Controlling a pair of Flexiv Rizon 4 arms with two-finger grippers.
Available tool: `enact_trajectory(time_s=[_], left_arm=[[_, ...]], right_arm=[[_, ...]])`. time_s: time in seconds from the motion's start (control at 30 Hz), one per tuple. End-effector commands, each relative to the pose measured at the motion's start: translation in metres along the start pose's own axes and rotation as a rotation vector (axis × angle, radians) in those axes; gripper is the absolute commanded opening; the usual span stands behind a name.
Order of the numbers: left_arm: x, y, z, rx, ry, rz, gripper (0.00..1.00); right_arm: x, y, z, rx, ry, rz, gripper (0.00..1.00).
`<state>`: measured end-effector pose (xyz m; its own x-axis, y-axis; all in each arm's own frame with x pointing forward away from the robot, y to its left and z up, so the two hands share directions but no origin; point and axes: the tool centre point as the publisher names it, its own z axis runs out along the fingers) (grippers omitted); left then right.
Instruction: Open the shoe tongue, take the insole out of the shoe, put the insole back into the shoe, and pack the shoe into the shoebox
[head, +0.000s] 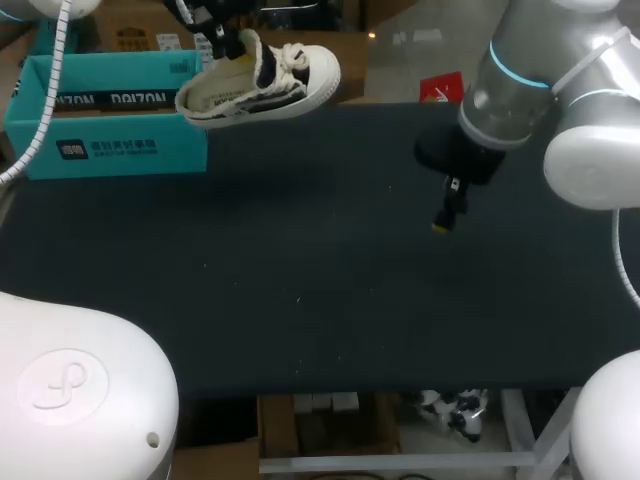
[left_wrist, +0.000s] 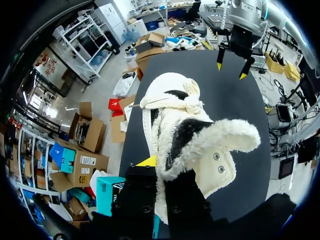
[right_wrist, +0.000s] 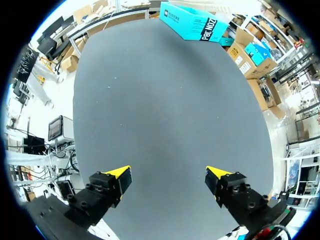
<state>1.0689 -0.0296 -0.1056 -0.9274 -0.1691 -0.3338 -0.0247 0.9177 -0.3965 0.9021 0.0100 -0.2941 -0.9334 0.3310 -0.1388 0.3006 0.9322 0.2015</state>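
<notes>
Fleece inside shoe (left_wrist: 192, 145): left wrist and head

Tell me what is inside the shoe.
The shoe, held up by the left hand, shows a fleecy white lining around a dark opening. The lining does not cover the bottom, so the insole can be seen.

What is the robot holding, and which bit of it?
The left pincer grips the shoe by its fluffy collar at the side of the opening, up in the air. The right pincer is open and empty.
</notes>
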Motion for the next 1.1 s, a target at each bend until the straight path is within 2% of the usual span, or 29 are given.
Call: enact_trajectory(time_s=[0.03, 0.2, 0.3, 0.4, 0.47, 0.6, 0.7, 0.8, 1.1], left_arm=[[-0.013, 0.026, -0.034, 0.007, -0.001, 0.047, 0.00], [-0.042, 0.075, -0.065, 0.001, -0.018, 0.103, 0.00], [-0.060, 0.107, -0.073, -0.004, -0.016, 0.117, 0.00], [-0.075, 0.138, -0.075, -0.004, -0.013, 0.122, 0.00], [-0.087, 0.158, -0.074, -0.007, -0.008, 0.121, 0.00], [-0.107, 0.194, -0.075, 0.011, 0.015, 0.110, 0.00], [-0.119, 0.215, -0.070, 0.011, 0.034, 0.103, 0.00], [-0.131, 0.231, -0.063, 0.016, 0.051, 0.099, 0.00], [-0.155, 0.263, -0.039, -0.028, 0.082, 0.094, 0.00]], right_arm=[[0.003, -0.003, 0.001, -0.005, -0.013, 0.001, 1.00], [0.003, -0.003, 0.001, -0.005, -0.013, 0.001, 1.00], [0.003, -0.003, 0.001, -0.005, -0.013, 0.001, 1.00], [0.008, 0.020, 0.000, -0.027, -0.051, -0.146, 1.00], [0.007, 0.027, -0.003, -0.024, -0.068, -0.236, 1.00], [0.004, 0.043, -0.008, 0.058, -0.035, -0.329, 1.00], [0.002, 0.052, -0.009, 0.154, -0.010, -0.339, 1.00], [0.002, 0.052, -0.009, 0.154, -0.010, -0.339, 1.00], [0.002, 0.052, -0.009, 0.154, -0.010, -0.339, 1.00]])
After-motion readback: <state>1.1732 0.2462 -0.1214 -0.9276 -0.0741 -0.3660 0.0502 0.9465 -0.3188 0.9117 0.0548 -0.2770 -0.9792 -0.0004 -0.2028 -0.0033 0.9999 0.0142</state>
